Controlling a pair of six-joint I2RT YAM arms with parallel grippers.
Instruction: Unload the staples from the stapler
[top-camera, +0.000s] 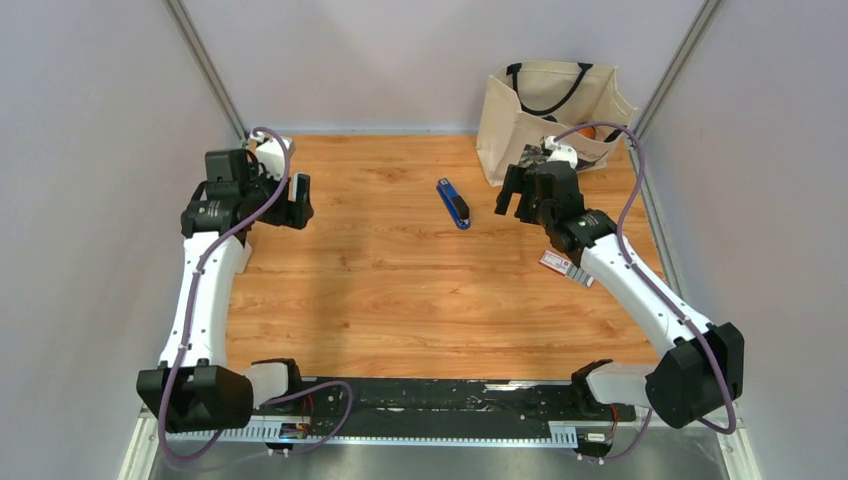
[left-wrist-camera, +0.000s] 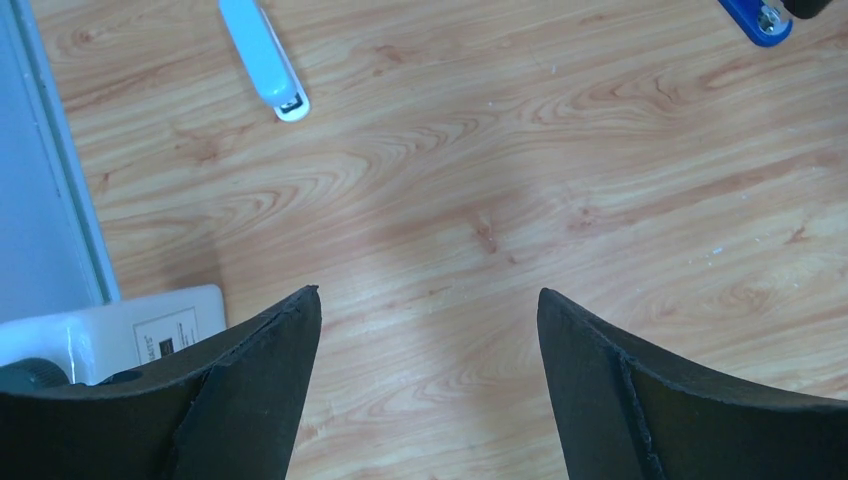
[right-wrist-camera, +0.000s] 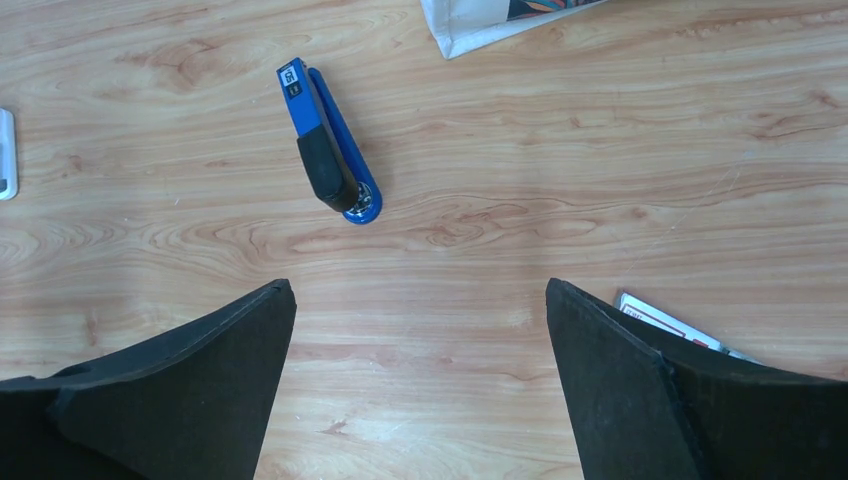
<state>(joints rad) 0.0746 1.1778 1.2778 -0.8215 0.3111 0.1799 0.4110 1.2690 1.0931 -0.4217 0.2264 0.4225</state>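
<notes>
blue stapler lying flat on the wood counter, about 12 o'clock from the middle, right hand near at its 3 o'clock, fingers spread wide, holding nothing, left hand way off at its 9 o'clock, also spread, empty

Bare table lies all round the stapler; nothing touches it, and its near side is open wood down to the arm bases. Beyond and right of the stapler, a canvas bag fills the far corner. Just right of the stapler hangs the right pincer, jaws wide. Near-right of the stapler lies a flat red-and-white carton. Well left of the stapler, a pale second stapler lies by the left wall.
</notes>
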